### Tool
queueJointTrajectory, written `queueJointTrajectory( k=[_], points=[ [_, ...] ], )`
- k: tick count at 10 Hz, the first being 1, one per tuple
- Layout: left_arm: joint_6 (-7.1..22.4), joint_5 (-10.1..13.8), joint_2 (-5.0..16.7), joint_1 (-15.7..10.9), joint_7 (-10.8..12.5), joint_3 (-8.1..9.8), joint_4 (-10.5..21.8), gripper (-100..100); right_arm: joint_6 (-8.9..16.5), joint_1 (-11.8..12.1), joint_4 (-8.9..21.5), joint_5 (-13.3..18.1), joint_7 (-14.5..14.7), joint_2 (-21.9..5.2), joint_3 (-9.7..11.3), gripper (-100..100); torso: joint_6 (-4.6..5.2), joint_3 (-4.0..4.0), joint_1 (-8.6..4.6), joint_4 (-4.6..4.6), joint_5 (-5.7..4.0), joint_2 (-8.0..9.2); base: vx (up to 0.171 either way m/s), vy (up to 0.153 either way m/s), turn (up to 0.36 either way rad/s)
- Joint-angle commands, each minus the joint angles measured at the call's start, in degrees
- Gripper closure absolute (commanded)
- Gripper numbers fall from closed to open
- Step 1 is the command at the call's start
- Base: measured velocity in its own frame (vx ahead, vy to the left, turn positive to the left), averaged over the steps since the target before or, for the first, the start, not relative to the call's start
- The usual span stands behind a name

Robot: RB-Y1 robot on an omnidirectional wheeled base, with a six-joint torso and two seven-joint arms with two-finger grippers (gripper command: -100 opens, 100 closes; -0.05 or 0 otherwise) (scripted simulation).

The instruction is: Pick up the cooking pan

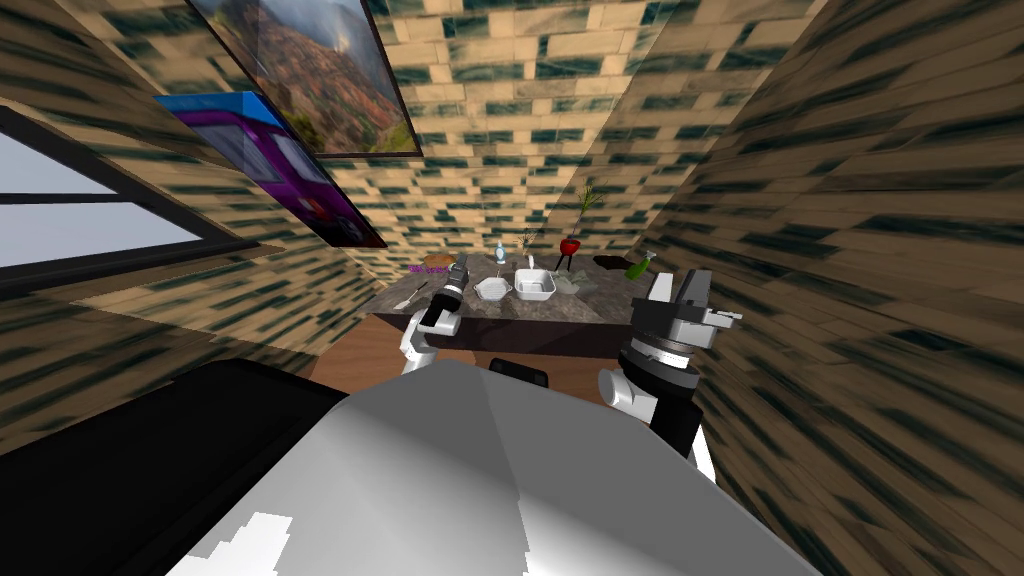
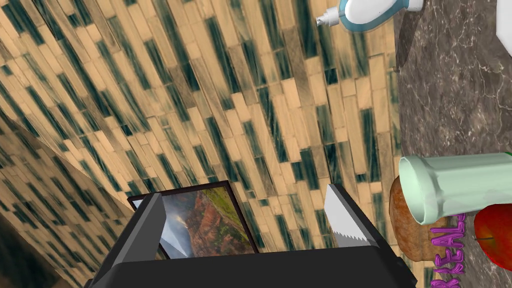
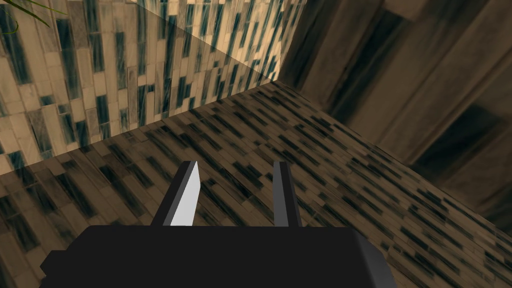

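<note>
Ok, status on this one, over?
Open left gripper at dark marble counter; open right gripper raised. White two-handled pan on counter, ungrasped. Pale green cup, red apple beside left gripper.

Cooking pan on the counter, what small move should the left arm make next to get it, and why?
Probably swing the left gripper toward the robot's right, over the white pan. Its open fingers now point at the tiled wall past the counter edge, with the pale green cup beside them, while the head view shows the pan further right on the counter.
</note>
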Motion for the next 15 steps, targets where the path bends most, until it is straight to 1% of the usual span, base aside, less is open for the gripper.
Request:
queueJointTrajectory(
  k=[1, 2, 3, 4, 5, 6, 7, 8, 9, 10, 11, 12, 13, 14, 15],
  points=[
    [2.86, -0.22, -0.04, -0.48, 0.07, 0.2, 0.32, -100, 0.0, 0.0, 0.0, 0.0, 0.0, 0.0, 0.0, 0, 0.0, 0.0, 0.0, 0.0, 0.0, 0.0, 0.011, -0.045, -0.04],
    [3.54, -0.22, -0.04, -0.48, 0.07, 0.2, 0.32, -100, 0.0, 0.0, 0.0, 0.0, 0.0, 0.0, 0.0, 0, -0.02, 0.0, 0.02, 0.0, 0.0, 0.01, 0.005, -0.019, 0.007],
    [5.78, -0.57, 0.06, -1.77, 0.19, 0.74, 1.06, -100, 0.0, 0.0, 0.0, 0.0, 0.0, 0.0, 0.0, 0, -0.03, 0.02, 0.1, 0.0, 0.02, 0.04, 0.012, -0.034, -0.066],
    [6.96, -0.57, 0.06, -1.77, 0.19, 0.74, 1.06, -100, 0.0, 0.0, 0.0, 0.0, 0.0, 0.0, 0.0, 0, -0.01, 0.01, 0.07, 0.0, 0.02, 0.01, 0.011, -0.035, -0.046],
    [7.53, -0.57, 0.06, -1.77, 0.19, 0.74, 1.06, -100, 0.0, 0.0, 0.0, 0.0, 0.0, 0.0, 0.0, 0, -0.02, 0.01, 0.07, 0.0, 0.01, 0.01, 0.004, -0.019, 0.004],
    [9.63, -0.92, 0.14, -3.09, 0.29, 1.29, 1.87, -100, 0.0, 0.0, 0.0, 0.0, 0.0, 0.0, 0.0, 0, -0.03, 0.02, 0.11, 0.01, 0.02, 0.04, 0.013, -0.037, -0.049],
    [11.03, -0.92, 0.14, -3.09, 0.29, 1.29, 1.87, -100, 0.0, 0.0, 0.0, 0.0, 0.0, 0.0, 0.0, 0, -0.01, 0.01, 0.06, 0.0, 0.01, 0.01, 0.015, -0.037, -0.042],
    [11.53, -0.92, 0.14, -3.09, 0.29, 1.29, 1.87, -100, 0.0, 0.0, 0.0, 0.0, 0.0, 0.0, 0.0, 0, -0.02, 0.0, 0.05, 0.0, 0.01, 0.0, 0.005, -0.017, -0.005],
    [13.78, -1.29, 0.2, -4.43, 0.35, 1.87, 2.76, -100, 0.0, 0.0, 0.0, 0.0, 0.0, 0.0, 0.0, 0, -0.03, 0.02, 0.12, 0.0, 0.02, 0.03, 0.007, -0.035, -0.055],
    [15.11, -1.29, 0.2, -4.43, 0.35, 1.87, 2.76, -100, 0.0, 0.0, 0.0, 0.0, 0.0, 0.0, 0.0, 0, -0.01, 0.01, 0.07, 0.0, 0.02, 0.02, 0.009, -0.031, -0.035],
    [15.5, -1.29, 0.2, -4.43, 0.35, 1.87, 2.76, -100, 0.0, 0.0, 0.0, 0.0, 0.0, 0.0, 0.0, 0, -0.03, 0.01, 0.08, 0.0, 0.01, 0.03, 0.007, -0.015, 0.003],
    [17.76, -1.65, 0.23, -5.8, 0.39, 2.45, 3.74, -100, 0.0, 0.0, 0.0, 0.0, 0.0, 0.0, -0.01, 0, -0.03, 0.02, 0.13, 0.01, 0.02, 0.04, 0.022, -0.038, -0.055],
    [18.99, -1.65, 0.23, -5.8, 0.39, 2.45, 3.74, -100, 0.0, 0.0, 0.0, 0.0, 0.0, 0.0, 0.0, 0, -0.01, 0.0, 0.07, 0.0, 0.02, -0.01, 0.016, -0.037, -0.026],
    [19.44, -1.65, 0.23, -5.8, 0.39, 2.45, 3.74, -100, 0.0, 0.0, 0.0, 0.0, 0.0, 0.0, 0.0, 0, -0.03, 0.0, 0.06, 0.0, 0.01, 0.0, 0.002, -0.014, 0.006],
    [21.73, -2.02, 0.23, -7.18, 0.4, 3.05, 4.79, -100, 0.0, 0.0, 0.0, 0.0, 0.0, 0.0, -0.01, 0, -0.03, 0.02, 0.13, 0.01, 0.02, 0.04, 0.011, -0.027, -0.04]
  ],
)
